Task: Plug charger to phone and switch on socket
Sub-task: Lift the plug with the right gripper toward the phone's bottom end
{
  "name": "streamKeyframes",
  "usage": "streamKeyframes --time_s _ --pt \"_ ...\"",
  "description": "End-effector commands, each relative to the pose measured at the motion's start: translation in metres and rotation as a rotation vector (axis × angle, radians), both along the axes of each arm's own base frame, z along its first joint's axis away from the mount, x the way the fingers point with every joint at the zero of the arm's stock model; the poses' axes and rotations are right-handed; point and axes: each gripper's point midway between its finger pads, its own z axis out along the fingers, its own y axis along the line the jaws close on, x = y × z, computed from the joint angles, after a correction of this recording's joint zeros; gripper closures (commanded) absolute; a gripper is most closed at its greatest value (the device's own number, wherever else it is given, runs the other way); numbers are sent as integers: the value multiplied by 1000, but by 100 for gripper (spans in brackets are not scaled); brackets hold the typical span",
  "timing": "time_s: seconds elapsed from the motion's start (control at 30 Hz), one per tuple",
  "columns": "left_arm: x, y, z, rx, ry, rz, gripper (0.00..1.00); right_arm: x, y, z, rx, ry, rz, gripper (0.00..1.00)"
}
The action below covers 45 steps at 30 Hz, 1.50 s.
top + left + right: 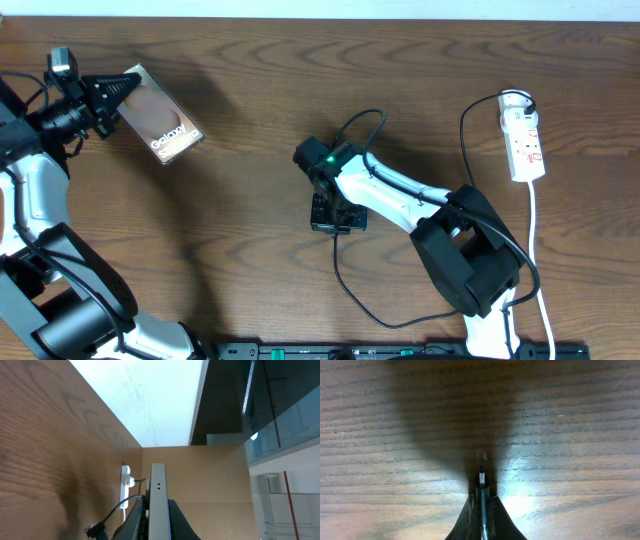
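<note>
The phone [160,126], a brown-bronze slab with white "Galaxy" text, is at the far left, and my left gripper [124,92] is shut on its end. In the left wrist view the phone [158,490] shows edge-on between the jaws [158,512]. My right gripper [335,216] is at the table's middle, shut on the charger's plug, whose small tip [481,471] points at the wood just ahead of the jaws [481,497]. The thin black charger cable [338,270] trails toward the front edge. The white socket [525,140] lies at the far right, apart from both grippers.
The socket's white cord [535,250] runs down the right side to the front edge. The socket also shows far off in the left wrist view [125,482]. The right arm [470,250] and its thicker black cables lie between the middle and the socket.
</note>
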Motion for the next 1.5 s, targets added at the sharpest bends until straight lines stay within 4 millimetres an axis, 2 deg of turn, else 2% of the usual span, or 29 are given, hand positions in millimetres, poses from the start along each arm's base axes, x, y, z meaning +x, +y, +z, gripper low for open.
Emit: streamKeyframes --time_s 0.0,0.1,0.2,0.27,0.4,0.43,0.53,0.63,0.73,1.0,1.2,1.47 --pt "-5 -4 4 -12 -21 -40 92 -5 1 -15 -19 18 6 99" --pt "-5 -4 4 -12 -21 -40 92 0 15 -13 69 13 58 99" --pt "-5 -4 4 -12 -21 -40 93 4 55 0 322 17 205 99" --pt "-5 -4 4 -12 -21 -40 92 3 86 18 549 13 330 99" --pt "-5 -4 4 -12 -22 -40 92 -5 127 59 928 -23 539 99" --pt "-5 -4 4 -12 -21 -40 92 -9 140 80 1080 -41 608 99" --pt "-5 -4 4 -1 -36 -41 92 -13 153 111 1280 -70 693 99" --pt "-5 -4 4 4 -42 -42 92 -15 160 140 1454 -109 779 99" --pt "-5 -4 4 4 -43 -42 92 -15 163 158 1548 -136 833 99" --pt "-5 -7 4 31 -79 -50 93 -5 171 177 1597 -194 860 99" --pt "-3 -21 4 59 -120 -87 93 1 173 185 1608 -218 856 99" --pt "0 -47 6 85 -168 -149 93 31 159 192 1601 -276 800 99"
